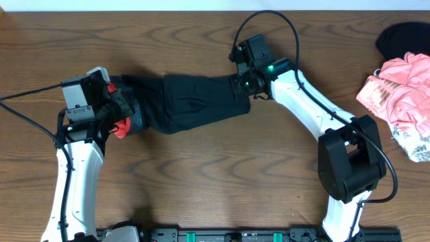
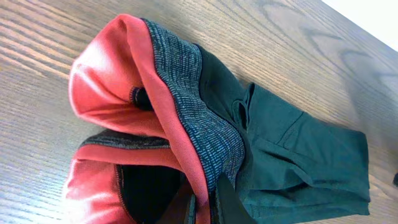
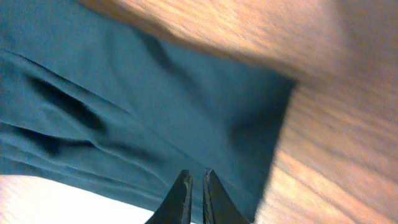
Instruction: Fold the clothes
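Leggings (image 1: 185, 102) lie mid-desk, a little left of centre, bunched into a short black band running left-right, slightly skewed. The legs are doubled up, not laid flat.

Waistband end is on the left: grey-speckled knit with a coral-red edge. The left wrist view shows the waistband (image 2: 180, 106) gaping open and raised off the desk (image 1: 201, 188), red lining exposed, black fabric creased behind it.

Left tool (image 1: 113, 111) is at that end, closed on the red waistband edge. Its fingers (image 2: 227, 202) pinch the cloth at the bottom of the wrist view.

The black section has loose wrinkles and ends in a fairly square edge on the right.

Right tool (image 1: 242, 84) sits at that right end. Fingertips (image 3: 181, 186) are nearly together over the black fabric near its edge, so closed. Can't tell if any cloth is caught between them.

Far right, well apart from the leggings: a dark item (image 1: 403, 37) at the top edge, a pink ruffled garment (image 1: 400, 91) below it, and white floral cloth (image 1: 415, 142) just beside the pink one. Nothing lies on the leggings except the two tools.
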You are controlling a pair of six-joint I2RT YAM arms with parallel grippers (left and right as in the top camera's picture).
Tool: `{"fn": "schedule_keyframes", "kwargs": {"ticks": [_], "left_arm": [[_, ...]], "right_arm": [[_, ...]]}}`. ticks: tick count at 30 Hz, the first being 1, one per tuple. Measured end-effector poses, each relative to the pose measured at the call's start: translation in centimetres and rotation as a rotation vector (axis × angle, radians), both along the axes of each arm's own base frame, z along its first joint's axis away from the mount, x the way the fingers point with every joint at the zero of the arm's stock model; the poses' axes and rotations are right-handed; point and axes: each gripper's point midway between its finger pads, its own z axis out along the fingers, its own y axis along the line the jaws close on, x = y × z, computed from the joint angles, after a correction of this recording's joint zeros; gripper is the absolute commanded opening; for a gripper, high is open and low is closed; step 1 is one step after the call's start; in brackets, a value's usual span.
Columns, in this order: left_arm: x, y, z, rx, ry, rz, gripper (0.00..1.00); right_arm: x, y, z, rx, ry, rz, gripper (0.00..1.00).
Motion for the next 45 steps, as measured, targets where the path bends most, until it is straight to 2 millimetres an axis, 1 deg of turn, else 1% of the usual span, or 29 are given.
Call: {"fn": "schedule_keyframes", "kwargs": {"ticks": [4, 7, 10, 15, 17, 20, 24, 26, 27, 31, 33, 34, 35, 40, 45], "left_arm": [[0.1, 0.1, -0.8, -0.002, 0.022, 0.002, 0.06], [0.1, 0.1, -1.3, -0.003, 0.038, 0.004, 0.06], [0.1, 0.1, -1.5, -0.004, 0.045, 0.004, 0.06], [0.1, 0.1, -1.6, -0.004, 0.048, 0.004, 0.06], [0.1, 0.1, -1.7, -0.004, 0.049, 0.004, 0.06], [0.1, 0.1, -1.7, -0.005, 0.050, 0.004, 0.06], [-0.1, 0.1, -1.8, -0.006, 0.058, 0.004, 0.07], [-0.2, 0.1, -1.9, -0.007, 0.067, 0.002, 0.15], [-0.3, 0.0, -2.0, -0.006, 0.069, 0.000, 0.17], [-0.4, 0.0, -2.0, -0.007, 0.073, 0.001, 0.17], [-0.4, 0.0, -2.0, -0.005, 0.073, -0.001, 0.26], [-0.4, 0.0, -2.0, -0.004, 0.073, -0.003, 0.33], [-0.4, 0.0, -2.0, -0.003, 0.073, -0.004, 0.38], [-0.5, 0.0, -2.1, -0.007, 0.078, 0.000, 0.39], [-0.7, 0.0, -2.3, -0.007, 0.092, 0.002, 0.40]], "right_arm": [[0.1, 1.4, 0.5, 0.028, -0.026, 0.027, 0.01], [-0.2, 1.8, 0.1, 0.026, -0.022, 0.035, 0.01], [-0.4, 1.7, -1.5, 0.011, 0.014, 0.029, 0.01], [-0.9, 1.4, -5.2, -0.030, 0.088, 0.026, 0.01], [-1.2, 1.2, -6.2, -0.040, 0.109, 0.025, 0.01], [-1.8, 0.9, -6.8, -0.058, 0.141, 0.023, 0.01], [-3.2, -0.6, -7.6, -0.123, 0.206, 0.007, 0.01], [-3.9, -1.5, -7.9, -0.156, 0.236, -0.004, 0.01], [-4.2, -1.9, -8.0, -0.168, 0.252, -0.008, 0.01], [-4.7, -3.9, -8.3, -0.198, 0.309, -0.042, 0.01], [-4.7, -4.7, -8.3, -0.201, 0.322, -0.058, 0.01], [-4.6, -5.1, -8.3, -0.201, 0.327, -0.068, 0.01], [-4.5, -5.4, -8.3, -0.202, 0.331, -0.075, 0.01], [-4.7, -6.9, -8.4, -0.219, 0.361, -0.103, 0.01], [-5.2, -8.9, -8.5, -0.274, 0.395, -0.138, 0.01]]}}
